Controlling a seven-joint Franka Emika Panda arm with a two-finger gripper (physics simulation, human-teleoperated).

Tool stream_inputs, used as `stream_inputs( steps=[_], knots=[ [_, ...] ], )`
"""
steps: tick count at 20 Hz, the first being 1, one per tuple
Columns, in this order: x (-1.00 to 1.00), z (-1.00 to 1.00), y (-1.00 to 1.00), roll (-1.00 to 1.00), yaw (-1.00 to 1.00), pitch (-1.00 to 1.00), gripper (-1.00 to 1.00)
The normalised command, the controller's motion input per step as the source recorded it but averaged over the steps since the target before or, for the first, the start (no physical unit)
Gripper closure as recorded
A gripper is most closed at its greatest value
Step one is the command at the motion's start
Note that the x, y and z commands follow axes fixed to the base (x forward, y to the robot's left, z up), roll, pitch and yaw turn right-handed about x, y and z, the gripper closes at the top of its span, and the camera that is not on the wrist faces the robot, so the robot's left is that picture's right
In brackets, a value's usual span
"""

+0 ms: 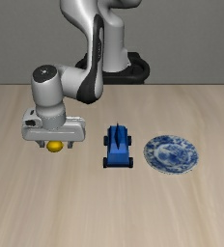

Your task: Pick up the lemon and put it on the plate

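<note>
- Nearest lies a bare stretch of the pale wooden tabletop (112, 217), plank-grained, with nothing standing on it at this end
- Next back, toward the exterior view's right, sits the round white plate with a blue floral pattern (171, 153), flat on the wood and carrying nothing; that is where the fruit must end up
- Just beside the plate, between it and me, stands a small blue toy car (117, 148), apart from both plate and fruit; I judge it an obstacle on the straight path, so a carry would want height over it
- On the exterior view's left lies the small yellow lemon (54, 147), resting on the table directly under my claw and well apart from the plate
- I judge the lemon light, firm under a waxy rind, and rounded enough to roll or squirt out of a pinch; the sound hold is across its middle, from two opposite sides, level with its widest part, with a moderate squeeze
- My grey-and-white claw (54, 141) hangs low right over the lemon; from this angle I cannot tell whether it is open, closed or gripping the fruit
- Farthest back, my white jointed arm (90, 39) rises from its dark base (133, 69) at the table's far edge
- No brand, label or readable writing shows on anything; the plate's blue marks are pattern, not letters
</note>
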Motion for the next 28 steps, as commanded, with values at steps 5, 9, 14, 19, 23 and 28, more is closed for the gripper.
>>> stream_inputs(
  steps=[5, 9, 14, 19, 23, 28],
  knots=[
    [0.2, 0.0, 0.0, 0.0, 0.0, 0.0, 1.0],
    [0.0, 0.0, 0.0, 0.0, 0.0, 0.0, 1.0],
    [0.0, 0.8, 0.0, 0.0, 0.0, 0.0, 1.0],
    [0.0, 1.0, 0.0, 0.0, 0.0, 0.0, 1.0],
    [0.0, 0.25, 0.75, 0.0, 0.0, 0.0, 1.0],
    [0.0, 0.0, 1.0, 0.0, 0.0, 0.0, 1.0]
  ],
)
